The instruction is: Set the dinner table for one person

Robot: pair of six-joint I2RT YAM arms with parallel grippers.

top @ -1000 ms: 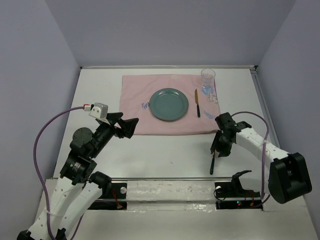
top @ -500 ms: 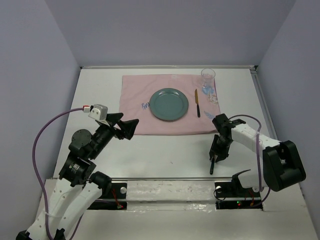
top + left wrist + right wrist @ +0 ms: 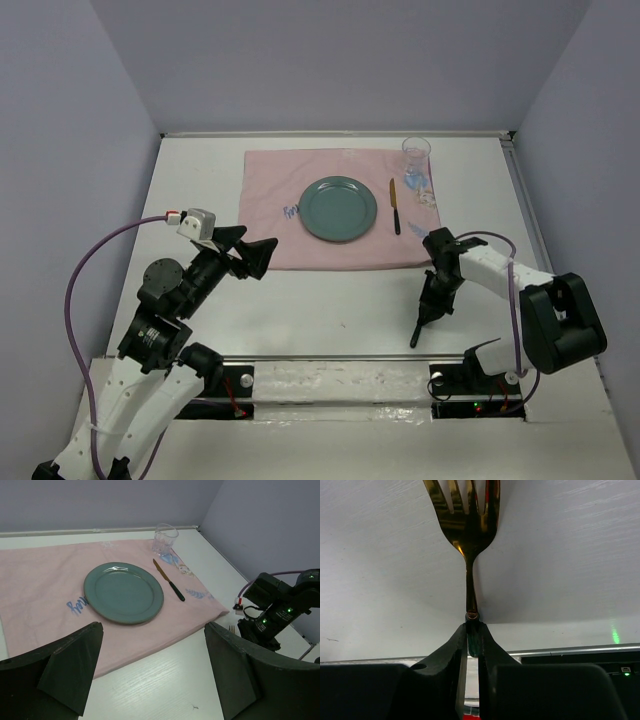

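The white dinner table (image 3: 330, 310) carries a pink placemat (image 3: 270, 200) with a teal plate (image 3: 339, 208), a dark-handled knife (image 3: 395, 207) right of the plate and a clear glass (image 3: 416, 152) at the far right corner. My right gripper (image 3: 437, 295) is shut on a fork (image 3: 418, 330) near the table's front edge; the right wrist view shows its gold tines (image 3: 467, 520) ahead of the closed gripper (image 3: 472, 640). My left gripper (image 3: 255, 255) is open and empty, hovering at the placemat's near-left corner; it is wide open in the left wrist view (image 3: 152, 675).
A metal rail (image 3: 330, 356) runs along the table's near edge just in front of the fork handle. Purple cables loop off both arms. Grey walls enclose the table on three sides. The right arm (image 3: 280, 610) shows at the right of the left wrist view.
My right gripper has turned slightly and shifted left with the fork; the fork handle has swung a little left and nearer the front rail. The left arm has barely moved.
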